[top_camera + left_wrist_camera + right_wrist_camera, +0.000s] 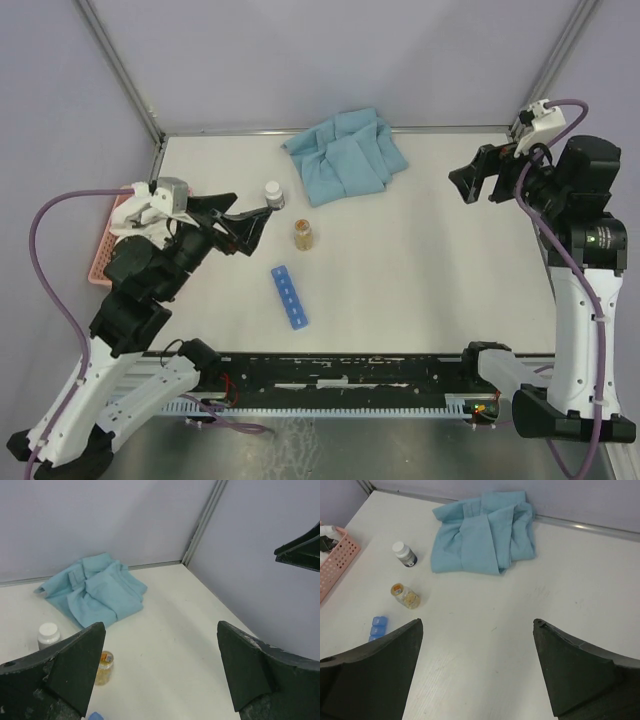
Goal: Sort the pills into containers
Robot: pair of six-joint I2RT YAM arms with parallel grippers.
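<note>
Two claws, both spread wide and holding nothing. The left claw hangs above the bench at centre-left and points toward the bottles. The right claw is raised over the far right side, well apart from everything. The blue pill-organiser strip lies flat on the bench near the front, slanted, with its row of small compartments running away from the arms. Whether its lids are up or down is too small to tell. Just beyond it stands a small amber jar with yellowish contents, most likely the pills; I cannot tell if it is capped. A white-capped bottle stands near it, just off the left claw's tip in the overhead view, though the wrist view shows a gap. A crumpled blue cloth sits at the back and a pink basket at the left edge. No loose pills are visible. Judgement: sorting has not begun and this is the approach step. The next move likely calls for the left claw, being nearest, to drop and close around the amber jar while the right comes across to steady the strip or deal with a lid. The jar is small and upright, so a sideways nudge could tip it.
</note>
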